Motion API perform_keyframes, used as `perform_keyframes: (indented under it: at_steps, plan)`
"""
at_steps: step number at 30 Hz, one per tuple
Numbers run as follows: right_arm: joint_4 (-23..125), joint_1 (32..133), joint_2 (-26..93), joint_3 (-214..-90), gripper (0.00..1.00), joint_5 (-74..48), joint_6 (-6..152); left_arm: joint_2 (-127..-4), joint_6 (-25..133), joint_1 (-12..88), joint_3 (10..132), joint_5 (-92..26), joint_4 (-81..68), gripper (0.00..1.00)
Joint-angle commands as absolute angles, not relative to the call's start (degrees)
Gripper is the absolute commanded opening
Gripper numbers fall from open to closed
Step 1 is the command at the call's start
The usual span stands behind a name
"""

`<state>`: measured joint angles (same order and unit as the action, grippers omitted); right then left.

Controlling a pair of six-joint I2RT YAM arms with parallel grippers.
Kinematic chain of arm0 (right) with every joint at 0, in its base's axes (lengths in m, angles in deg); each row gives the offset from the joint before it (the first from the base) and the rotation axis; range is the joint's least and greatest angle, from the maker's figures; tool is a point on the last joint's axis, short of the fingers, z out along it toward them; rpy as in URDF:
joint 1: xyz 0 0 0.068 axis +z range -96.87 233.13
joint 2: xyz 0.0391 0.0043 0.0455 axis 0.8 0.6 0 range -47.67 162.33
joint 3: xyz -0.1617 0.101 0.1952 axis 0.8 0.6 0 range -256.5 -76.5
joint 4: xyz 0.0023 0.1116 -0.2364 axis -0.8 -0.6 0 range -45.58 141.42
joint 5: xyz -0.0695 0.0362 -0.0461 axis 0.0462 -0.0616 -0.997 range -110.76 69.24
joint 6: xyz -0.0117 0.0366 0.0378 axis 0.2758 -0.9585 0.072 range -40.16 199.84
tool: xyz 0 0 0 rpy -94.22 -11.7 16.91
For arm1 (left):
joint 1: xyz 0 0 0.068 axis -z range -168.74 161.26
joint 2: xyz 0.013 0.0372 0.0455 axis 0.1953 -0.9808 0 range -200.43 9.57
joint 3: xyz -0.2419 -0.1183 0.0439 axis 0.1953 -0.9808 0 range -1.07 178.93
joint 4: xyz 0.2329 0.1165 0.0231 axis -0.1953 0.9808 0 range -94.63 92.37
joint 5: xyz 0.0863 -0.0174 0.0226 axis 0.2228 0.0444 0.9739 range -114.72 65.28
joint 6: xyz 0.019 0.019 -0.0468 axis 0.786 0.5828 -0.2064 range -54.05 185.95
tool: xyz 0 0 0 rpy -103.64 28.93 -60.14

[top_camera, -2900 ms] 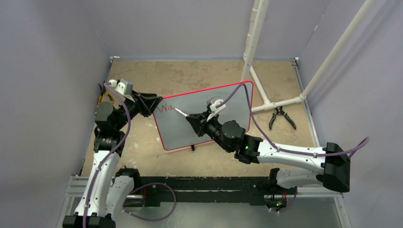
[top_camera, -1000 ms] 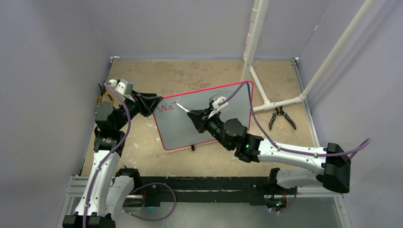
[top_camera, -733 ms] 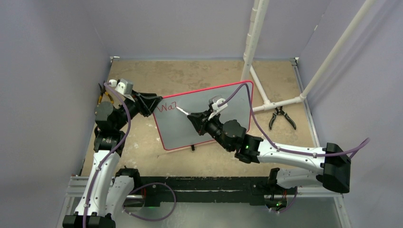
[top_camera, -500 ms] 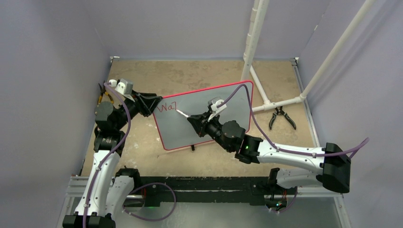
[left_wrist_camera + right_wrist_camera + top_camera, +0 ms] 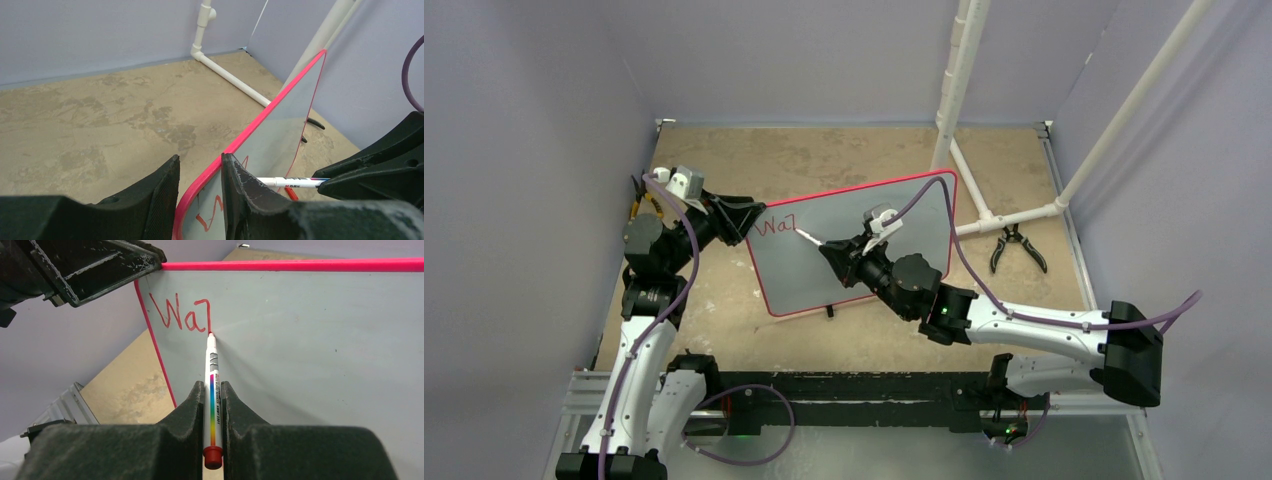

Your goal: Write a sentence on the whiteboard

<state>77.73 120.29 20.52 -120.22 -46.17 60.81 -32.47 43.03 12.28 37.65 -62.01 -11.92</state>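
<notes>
Overhead view: large rectangular whiteboard (image 5: pixel 794 278) w/ thin red rim & rounded corners stands tilted at the centre of a tan, mottled surface (image 5: pixel 824 155), btwn two robot arms. Thin red handwritten lettering (image 5: pixel 180 315) sits at its top left corner, reading "Wa" + one hooked stroke. R hand (image 5: pixel 212 385) is closed tight on a white marker pen (image 5: pixel 211 357) w/ rainbow stripe & red end cap; the pen's red tip touches the board at the foot of that last stroke. L hand (image 5: pixel 200 162) straddles the board's top left corner, red rim against one finger, a gap by the other; can't tell if it truly clamps. Black pliers (image 5: pixel 1016 248) lie right of the board, near a white pipe frame (image 5: pixel 1014 215)
</notes>
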Motion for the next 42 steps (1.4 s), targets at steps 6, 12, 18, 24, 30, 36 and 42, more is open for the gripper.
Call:
perform_keyframes:
  at_steps: [6, 12, 18, 24, 30, 36, 42]
  plan:
    - [81.27, 119.93, 18.90, -122.11, 0.00, -51.92, 62.43, -32.43, 44.23, 12.26, 37.51, -63.19, -12.62, 0.34]
    - [81.65, 119.93, 18.31, -121.13, 0.00, -52.84, 61.96, -32.43, 44.22, 12.26, 37.53, -63.16, -12.60, 0.34]
    - [81.25, 119.93, 17.04, -119.51, 0.00, -54.01, 60.84, -32.26, 44.31, 12.23, 37.52, -63.15, -12.42, 0.34]
    - [82.06, 119.93, 16.86, -119.03, 0.00, -51.30, 61.89, -32.57, 44.20, 12.23, 37.45, -63.20, -12.62, 0.34]
    - [84.50, 119.93, 14.94, -117.82, 0.00, -44.96, 64.35, -32.52, 44.24, 12.23, 37.48, -63.11, -12.61, 0.34]
    - [82.80, 119.93, 16.29, -118.15, 0.00, -47.04, 63.28, -32.61, 44.23, 12.23, 37.45, -63.12, -12.65, 0.34]
    - [81.18, 119.93, 17.54, -119.27, 0.00, -49.93, 61.92, -32.63, 44.24, 12.23, 37.43, -63.21, -12.59, 0.34]
